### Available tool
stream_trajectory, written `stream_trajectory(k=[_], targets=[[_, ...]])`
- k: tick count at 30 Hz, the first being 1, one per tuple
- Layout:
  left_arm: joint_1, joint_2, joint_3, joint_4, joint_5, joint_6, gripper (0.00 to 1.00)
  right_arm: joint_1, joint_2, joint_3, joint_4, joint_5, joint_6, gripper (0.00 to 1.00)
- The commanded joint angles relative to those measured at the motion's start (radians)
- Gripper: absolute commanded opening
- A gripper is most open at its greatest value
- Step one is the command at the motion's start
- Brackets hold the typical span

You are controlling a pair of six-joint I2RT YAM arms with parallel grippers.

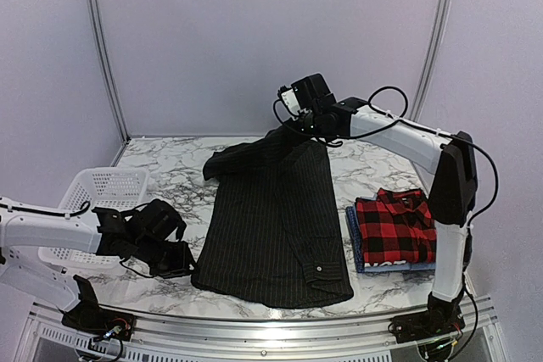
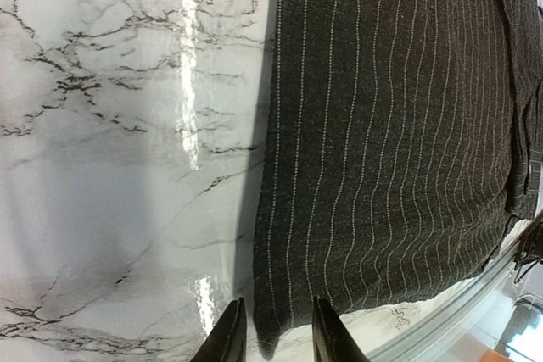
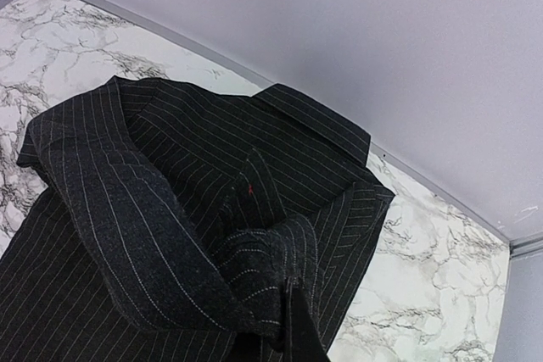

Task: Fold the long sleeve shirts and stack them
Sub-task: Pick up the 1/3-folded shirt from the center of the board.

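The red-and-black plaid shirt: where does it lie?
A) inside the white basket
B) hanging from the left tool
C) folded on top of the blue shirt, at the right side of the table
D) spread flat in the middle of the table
C: the plaid shirt lies folded on the blue shirt beside the right arm; the one spread in the middle is the black pinstriped shirt.
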Motion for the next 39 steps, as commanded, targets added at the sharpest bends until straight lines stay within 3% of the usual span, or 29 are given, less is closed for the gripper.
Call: stream_trajectory(k=[1, 12, 15, 19, 28, 39], targets=[[-0.006, -0.03, 0.023, -0.086, -0.051, 0.001, 0.29, -0.003, -0.048, 0.043, -0.009, -0.002, 0.007, 0.0], [-0.045, 0.041, 0.061, -0.089, -0.058, 0.002, 0.24, -0.003, -0.06, 0.079, -0.02, 0.002, 0.001, 0.0], [-0.059, 0.066, 0.075, -0.084, -0.059, 0.005, 0.17, -0.003, -0.063, 0.095, -0.03, 0.019, -0.007, 0.0], [-0.077, 0.079, 0.098, -0.085, -0.066, 0.006, 0.0, -0.004, -0.07, 0.129, -0.045, 0.046, -0.018, 0.0], [-0.11, 0.048, 0.197, -0.084, -0.052, 0.076, 0.0, -0.006, -0.097, 0.209, -0.03, 0.272, -0.12, 0.0], [-0.167, 0.202, 0.394, -0.084, 0.085, 0.22, 0.0, -0.063, -0.18, 0.147, 0.055, 0.474, -0.243, 0.0]])
